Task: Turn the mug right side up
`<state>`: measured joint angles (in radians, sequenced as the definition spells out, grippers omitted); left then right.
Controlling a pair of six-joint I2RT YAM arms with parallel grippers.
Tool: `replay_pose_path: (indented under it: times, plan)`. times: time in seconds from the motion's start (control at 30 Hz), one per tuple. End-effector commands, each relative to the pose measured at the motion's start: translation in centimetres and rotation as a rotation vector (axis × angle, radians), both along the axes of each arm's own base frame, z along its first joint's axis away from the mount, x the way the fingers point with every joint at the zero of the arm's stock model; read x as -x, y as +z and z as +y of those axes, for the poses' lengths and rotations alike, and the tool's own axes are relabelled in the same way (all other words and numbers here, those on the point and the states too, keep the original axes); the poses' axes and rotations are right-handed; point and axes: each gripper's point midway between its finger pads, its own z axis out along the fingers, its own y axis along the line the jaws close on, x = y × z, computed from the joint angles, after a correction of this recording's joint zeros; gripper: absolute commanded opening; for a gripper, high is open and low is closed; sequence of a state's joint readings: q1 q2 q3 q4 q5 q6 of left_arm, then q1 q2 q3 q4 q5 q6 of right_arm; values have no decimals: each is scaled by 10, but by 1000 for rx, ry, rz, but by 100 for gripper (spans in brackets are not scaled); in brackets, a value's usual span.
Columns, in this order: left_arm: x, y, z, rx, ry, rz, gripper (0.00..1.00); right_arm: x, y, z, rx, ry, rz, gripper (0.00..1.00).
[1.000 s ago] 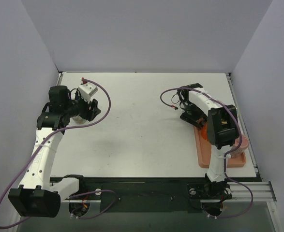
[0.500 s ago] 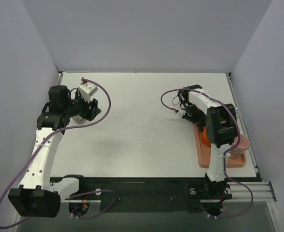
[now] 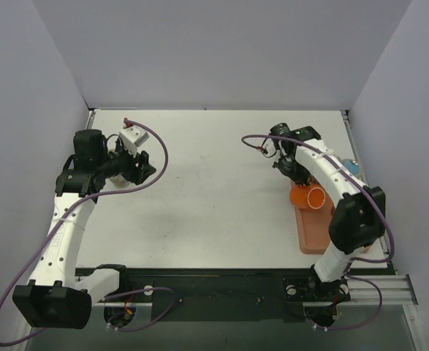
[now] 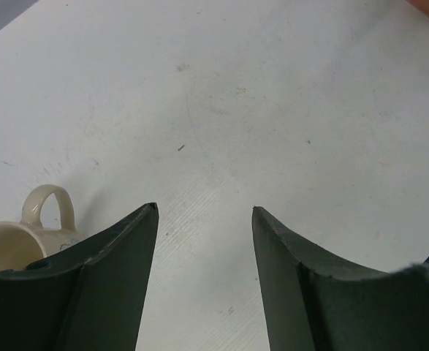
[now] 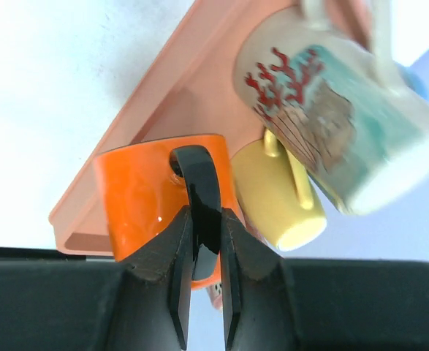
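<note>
Right end effector (image 3: 296, 179), top view: it grips the orange mug (image 3: 307, 196) at the far end of the tray (image 3: 324, 234). The mug is tilted, with its mouth showing toward the near right, so it is neither upside down nor upright. Judgement: the grasp is done and the turn is partway; rotation to upright, set-down and release remain. Whether the mug touches the tray cannot be told from this view. The left end effector (image 3: 139, 167) is well apart, over the far left of the bench (image 3: 214, 183), and takes no part in the task.

Left wrist view: the left end effector (image 4: 203, 212) stands with jaws apart and holds nothing. This view shows a cream mug (image 4: 17, 241), upright on the bench (image 4: 272, 88) just beside the left finger.

Right wrist view: the right end effector (image 5: 203, 219) is closed on the black handle (image 5: 198, 183) of the orange mug (image 5: 152, 197). The top view does not show this grip point. This view also shows a yellow mug (image 5: 276, 201) and a patterned mug (image 5: 324, 124) on the tray (image 5: 199, 95), close beside the orange mug. Judgement: those neighbours leave little room for the set-down.
</note>
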<state>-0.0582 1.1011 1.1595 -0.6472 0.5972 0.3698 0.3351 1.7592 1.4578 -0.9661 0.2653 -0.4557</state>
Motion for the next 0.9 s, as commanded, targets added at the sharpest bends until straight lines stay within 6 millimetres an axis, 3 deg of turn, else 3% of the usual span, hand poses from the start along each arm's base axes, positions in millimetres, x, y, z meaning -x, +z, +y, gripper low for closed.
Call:
replay_pose_path:
  times: [0.0,0.2,0.27,0.43,0.6,0.73,0.87]
  plan:
    - [8,25,-13,46,-72,-36,64,17,50,-2,-22,-34,-198,0]
    - [19,30,-26,91,-132,-20,64,26,65,5,-113,-18,-338,0]
    - [23,30,-33,115,-171,-9,64,17,77,21,-239,-10,-451,0]
    - [41,30,-63,188,-293,65,66,20,122,88,-609,123,-663,0]
    - [60,32,-107,261,-438,142,68,19,160,147,-948,148,-769,0]
    - [63,60,-134,394,-496,173,77,25,182,190,-1151,196,-805,0]
    - [73,82,-156,472,-554,185,83,29,190,219,-1212,232,-791,0]
